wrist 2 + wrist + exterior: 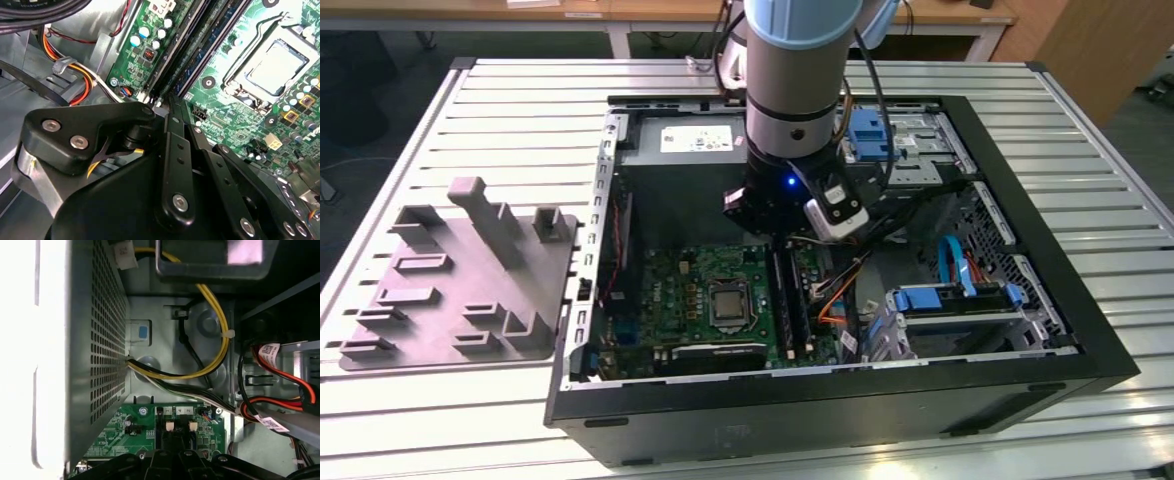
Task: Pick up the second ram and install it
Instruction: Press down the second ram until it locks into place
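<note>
A: Where does the black linkage gripper [172, 107] sit right now?

B: Down inside the open black computer case [1067, 330], directly over the memory slots of the large green motherboard [680, 290]. In the second wrist view its fingers point at the near end of those slots.

A: And the second ram?

B: Two long, thin dark memory sticks run straight out ahead of the gripper, side by side in the slots. I take the one in line with the fingertips to be the second ram [200, 45], though I cannot tell for sure which of the two it is. It lies in its slot rather than in the air.

A: Are the fingers apart, or clamped on it?

B: I cannot tell; the linkage hides the tips. They look drawn close together right at the stick's end, either pressing or just above it.

A: So how far along is the job?

B: Late, by my judgement. The grey plastic parts tray [467, 290] out on the slatted metal worktop [494, 420], well off to the gripper's side, holds no stick. Pickup looks done, and the ram is in place; whether it is fully seated and latched, the views do not show.
</note>
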`<action>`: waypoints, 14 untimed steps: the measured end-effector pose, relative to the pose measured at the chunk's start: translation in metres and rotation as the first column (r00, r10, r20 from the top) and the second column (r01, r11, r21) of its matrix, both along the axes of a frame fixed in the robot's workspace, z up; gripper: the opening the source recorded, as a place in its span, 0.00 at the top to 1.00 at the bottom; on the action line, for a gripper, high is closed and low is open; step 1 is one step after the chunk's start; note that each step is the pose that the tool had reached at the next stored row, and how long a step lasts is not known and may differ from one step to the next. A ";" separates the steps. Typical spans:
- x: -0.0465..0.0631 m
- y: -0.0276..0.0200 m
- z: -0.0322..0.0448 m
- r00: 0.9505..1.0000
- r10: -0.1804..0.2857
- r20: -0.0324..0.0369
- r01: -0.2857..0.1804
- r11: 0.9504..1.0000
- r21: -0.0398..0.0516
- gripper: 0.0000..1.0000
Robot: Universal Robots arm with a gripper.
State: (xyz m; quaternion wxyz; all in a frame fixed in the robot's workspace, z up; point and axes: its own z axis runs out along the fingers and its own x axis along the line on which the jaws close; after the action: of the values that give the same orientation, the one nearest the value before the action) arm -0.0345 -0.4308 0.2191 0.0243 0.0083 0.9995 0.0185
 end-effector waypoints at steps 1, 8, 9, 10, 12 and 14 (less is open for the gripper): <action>0.000 -0.0001 0.0026 1.000 0.000 0.000 0.000 1.000 -0.001 0.90; 0.000 -0.0003 0.0222 1.000 0.000 -0.001 0.000 1.000 -0.002 0.90; 0.000 -0.0003 0.0236 1.000 0.000 -0.001 0.000 1.000 -0.002 0.90; 0.000 -0.0002 0.0238 1.000 0.000 -0.001 0.000 1.000 -0.002 0.90; 0.000 -0.0002 0.0239 1.000 0.000 -0.001 0.000 1.000 -0.002 0.90; 0.000 -0.0010 0.0242 1.000 0.000 -0.001 0.000 1.000 -0.002 0.90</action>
State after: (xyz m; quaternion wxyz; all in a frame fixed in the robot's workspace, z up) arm -0.0346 -0.4319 0.2433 0.0238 0.0082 0.9995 0.0172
